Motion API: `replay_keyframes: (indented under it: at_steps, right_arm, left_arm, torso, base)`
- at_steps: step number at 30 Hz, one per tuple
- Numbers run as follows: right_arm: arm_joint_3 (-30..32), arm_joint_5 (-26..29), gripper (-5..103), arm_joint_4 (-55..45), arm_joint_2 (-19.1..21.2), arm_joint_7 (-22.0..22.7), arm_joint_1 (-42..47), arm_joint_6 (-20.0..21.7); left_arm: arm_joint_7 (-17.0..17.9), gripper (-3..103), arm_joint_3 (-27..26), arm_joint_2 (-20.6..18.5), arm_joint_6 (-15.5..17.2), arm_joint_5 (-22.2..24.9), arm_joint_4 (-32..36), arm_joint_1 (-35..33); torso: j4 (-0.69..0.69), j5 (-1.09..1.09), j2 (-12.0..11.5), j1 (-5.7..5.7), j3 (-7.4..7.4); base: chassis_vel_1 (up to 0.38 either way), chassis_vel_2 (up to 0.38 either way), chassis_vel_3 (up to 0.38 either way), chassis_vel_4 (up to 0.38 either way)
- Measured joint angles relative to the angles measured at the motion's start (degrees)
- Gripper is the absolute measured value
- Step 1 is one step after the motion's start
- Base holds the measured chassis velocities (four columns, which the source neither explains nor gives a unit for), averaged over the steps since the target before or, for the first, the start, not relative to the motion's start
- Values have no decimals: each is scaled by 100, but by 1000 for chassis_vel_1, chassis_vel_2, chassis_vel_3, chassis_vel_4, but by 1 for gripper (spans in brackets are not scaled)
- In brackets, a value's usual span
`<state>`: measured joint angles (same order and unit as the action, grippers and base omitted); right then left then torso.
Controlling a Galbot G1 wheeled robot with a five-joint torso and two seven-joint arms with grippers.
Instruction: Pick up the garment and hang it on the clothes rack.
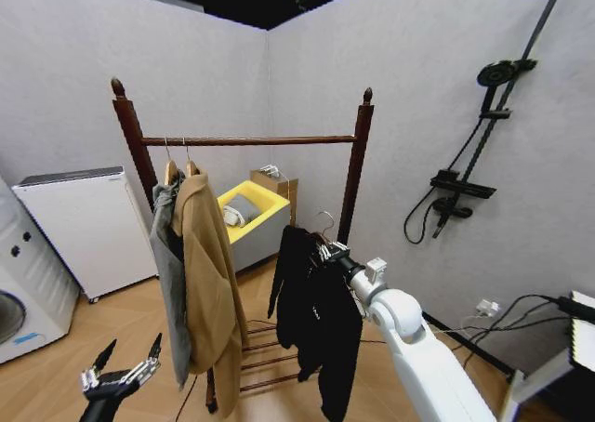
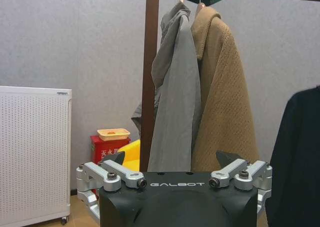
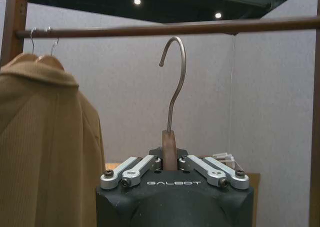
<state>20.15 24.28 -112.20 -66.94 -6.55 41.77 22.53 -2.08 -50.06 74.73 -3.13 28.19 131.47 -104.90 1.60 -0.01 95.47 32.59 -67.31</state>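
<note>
Right gripper [image 3: 170,163] jaws clenched on the hanger [image 3: 174,82] neck, so the garment [image 1: 316,320] hangs free and the hook stays upright below the rack [image 1: 249,141] bar. Left gripper [image 1: 119,374] low, jaws released, idle.

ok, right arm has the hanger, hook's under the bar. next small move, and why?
Probably lift: the right gripper is shut on the hanger of the black garment, and its hook sits below the rack's top bar, so raise it clear before hooking on.
</note>
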Motion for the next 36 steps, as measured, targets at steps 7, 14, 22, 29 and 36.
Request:
replay_keyframes:
  at_steps: [7,14,22,29,36]
  right_arm:
    - [-298,385,9,-75,127,492,-856,486]
    - [-1102,594,9,647,-47,1247,-2248,804]
    - [-1440,712,9,1467,-417,1354,-3375,927]
    - [-1707,948,9,2080,-428,1362,-3823,975]
    - [-1989,1048,9,2308,-513,1374,-4167,982]
  left_arm:
    - [0,100,0,0,0,0,0,0]
    - [-1,100,0,0,0,0,1,0]
    - [0,100,0,0,0,0,0,0]
    - [0,100,0,0,0,0,0,0]
    - [0,100,0,0,0,0,0,0]
  torso:
    - [2,0,0,0,0]
    - [2,0,-1,0,-1]
    - [3,1,0,0,0]
    - [3,1,-1,1,-1]
    - [4,1,0,0,0]
  base:
    - [0,0,0,0]
    - [0,0,0,0]
    - [0,0,0,0]
    - [0,0,0,0]
    - [0,0,0,0]
